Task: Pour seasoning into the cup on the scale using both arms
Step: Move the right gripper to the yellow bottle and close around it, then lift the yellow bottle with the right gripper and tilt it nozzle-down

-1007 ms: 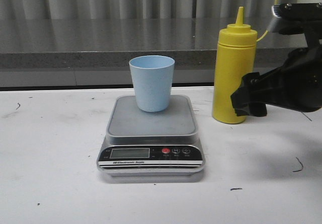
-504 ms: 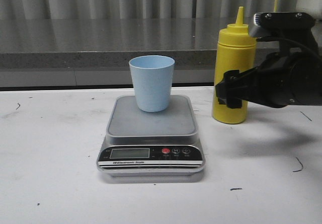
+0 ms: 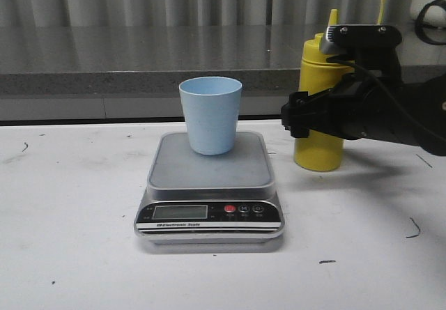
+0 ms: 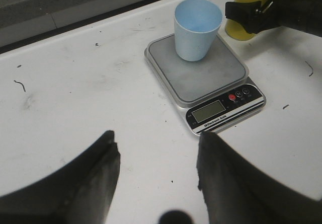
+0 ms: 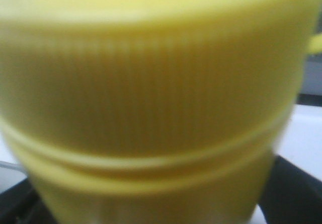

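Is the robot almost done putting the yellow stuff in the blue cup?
Not yet. Done: the cup already stands on the scale. In hand: the right claw sits around the yellow bottle, which stands upright on the table. Left: lifting, tipping and pouring. The left claw hangs open, away from the scale.

I see my black right arm's gripper reaching in level from the right; it is still open. My black left gripper hangs high, fingers spread apart
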`<control>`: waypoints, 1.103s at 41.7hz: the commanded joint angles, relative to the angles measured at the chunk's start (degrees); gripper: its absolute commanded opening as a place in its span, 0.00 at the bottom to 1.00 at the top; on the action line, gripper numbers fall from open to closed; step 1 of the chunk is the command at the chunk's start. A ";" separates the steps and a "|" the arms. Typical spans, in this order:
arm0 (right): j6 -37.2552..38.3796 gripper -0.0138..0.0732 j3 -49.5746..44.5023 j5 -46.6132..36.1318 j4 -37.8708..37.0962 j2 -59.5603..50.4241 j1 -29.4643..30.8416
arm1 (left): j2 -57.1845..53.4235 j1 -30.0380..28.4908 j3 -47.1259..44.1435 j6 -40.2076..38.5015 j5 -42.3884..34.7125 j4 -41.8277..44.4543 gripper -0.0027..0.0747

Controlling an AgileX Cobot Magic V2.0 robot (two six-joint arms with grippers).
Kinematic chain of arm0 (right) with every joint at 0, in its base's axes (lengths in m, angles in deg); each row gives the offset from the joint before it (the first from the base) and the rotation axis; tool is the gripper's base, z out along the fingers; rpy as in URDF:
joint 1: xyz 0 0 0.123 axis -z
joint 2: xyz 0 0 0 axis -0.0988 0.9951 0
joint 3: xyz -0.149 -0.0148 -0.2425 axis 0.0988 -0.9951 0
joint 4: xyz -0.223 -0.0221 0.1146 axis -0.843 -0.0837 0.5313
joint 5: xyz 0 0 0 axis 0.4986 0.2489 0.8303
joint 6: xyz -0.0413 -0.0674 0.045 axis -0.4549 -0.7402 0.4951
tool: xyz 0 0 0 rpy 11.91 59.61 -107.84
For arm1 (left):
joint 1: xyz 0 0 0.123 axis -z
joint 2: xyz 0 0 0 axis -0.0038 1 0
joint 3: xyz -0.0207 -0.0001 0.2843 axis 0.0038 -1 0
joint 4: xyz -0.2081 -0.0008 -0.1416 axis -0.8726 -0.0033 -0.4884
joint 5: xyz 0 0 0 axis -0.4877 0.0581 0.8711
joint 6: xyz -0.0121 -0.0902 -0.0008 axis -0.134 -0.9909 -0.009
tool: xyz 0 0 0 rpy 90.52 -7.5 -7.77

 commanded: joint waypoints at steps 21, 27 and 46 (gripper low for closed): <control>-3.31 0.62 2.09 8.57 -3.03 -8.14 1.09 | -0.04 -0.10 1.34 -0.47 -3.95 0.06 0.50; -12.80 0.62 3.38 23.61 -3.23 -16.44 1.43 | -0.04 -0.10 1.34 -0.47 -3.95 0.06 0.50; -33.81 0.58 21.06 66.70 -5.87 -27.90 1.27 | -0.04 -0.10 1.34 -0.47 -3.95 0.06 0.50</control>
